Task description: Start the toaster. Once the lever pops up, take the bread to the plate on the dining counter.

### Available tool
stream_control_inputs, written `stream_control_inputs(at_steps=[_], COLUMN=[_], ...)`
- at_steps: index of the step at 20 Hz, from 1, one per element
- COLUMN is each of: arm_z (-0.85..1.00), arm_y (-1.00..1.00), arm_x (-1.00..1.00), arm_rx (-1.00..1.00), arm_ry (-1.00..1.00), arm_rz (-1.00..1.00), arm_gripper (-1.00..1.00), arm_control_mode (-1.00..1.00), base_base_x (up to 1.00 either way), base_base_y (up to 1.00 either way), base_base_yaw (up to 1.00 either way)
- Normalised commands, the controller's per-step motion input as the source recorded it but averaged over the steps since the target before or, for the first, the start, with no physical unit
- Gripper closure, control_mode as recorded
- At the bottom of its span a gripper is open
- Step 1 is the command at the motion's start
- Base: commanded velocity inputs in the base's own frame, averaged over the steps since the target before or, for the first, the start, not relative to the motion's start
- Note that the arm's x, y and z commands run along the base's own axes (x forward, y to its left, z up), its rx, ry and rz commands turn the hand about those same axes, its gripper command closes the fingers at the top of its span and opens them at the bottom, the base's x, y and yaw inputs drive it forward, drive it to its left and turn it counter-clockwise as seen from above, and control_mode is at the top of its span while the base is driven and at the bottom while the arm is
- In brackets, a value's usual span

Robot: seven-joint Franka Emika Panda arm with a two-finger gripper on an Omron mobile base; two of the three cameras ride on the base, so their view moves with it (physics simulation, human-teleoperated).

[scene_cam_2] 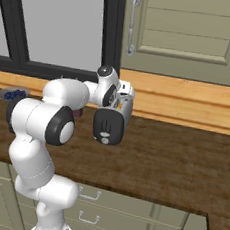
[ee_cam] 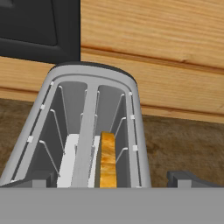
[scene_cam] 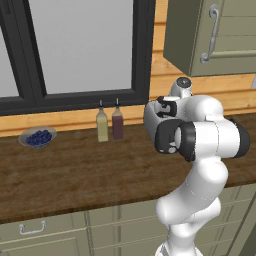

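Two slots fill the lower left of the hand view, where the toaster (ee_cam: 87, 131) stands on the wooden counter (ee_cam: 183, 144) with the bread (ee_cam: 107, 159) upright in its right slot, the gripper (ee_cam: 111, 181) apart directly above, seemingly lining up.

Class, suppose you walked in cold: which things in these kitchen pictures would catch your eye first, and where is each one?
The white arm dominates both base views, folded over the wooden counter. In the hand view the toaster sits right below, with the bread standing in its right-hand slot. Two bottles and a bowl of blueberries stand at the counter's back, under the window.
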Motion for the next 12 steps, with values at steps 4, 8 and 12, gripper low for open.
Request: stream_control_inputs(at_steps=[4,8,12], arm_z=[0.00,0.00,0.00], arm_y=[0.00,0.00,0.00], arm_x=[0.00,0.00,0.00], arm_rx=[0.00,0.00,0.00], arm_ry=[0.00,0.00,0.00], arm_rz=[0.00,0.00,0.00], arm_gripper=[-1.00,-1.00,-1.00], arm_control_mode=[-1.00,-1.00,-1.00], base_base_x=[0.00,0.00,0.00], base_base_y=[0.00,0.00,0.00], base_base_yaw=[0.00,0.00,0.00])
